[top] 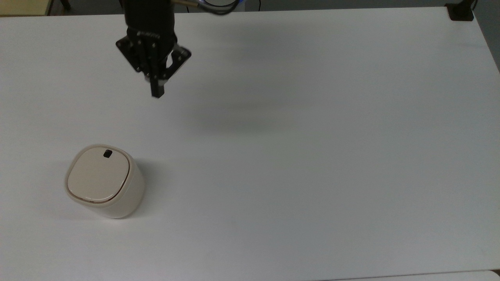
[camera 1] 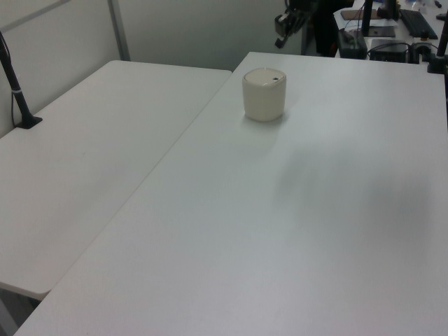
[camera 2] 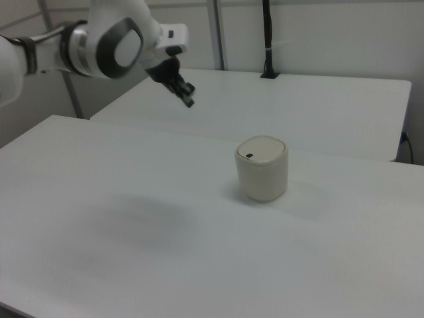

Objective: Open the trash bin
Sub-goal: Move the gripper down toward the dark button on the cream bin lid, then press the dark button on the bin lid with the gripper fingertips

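Above trash bin (camera 2: pixel 262 167), white arm (camera 2: pixel 99 46)

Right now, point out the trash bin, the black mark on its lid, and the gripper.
trash bin (top: pixel 117 203), top view, on its side wall.
black mark (top: pixel 107 154), top view, on the lid's far edge.
gripper (top: pixel 157 93), top view, at the tips of its fingers.

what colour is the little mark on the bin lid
Black, on the cream trash bin lid; it shows best in the top view.
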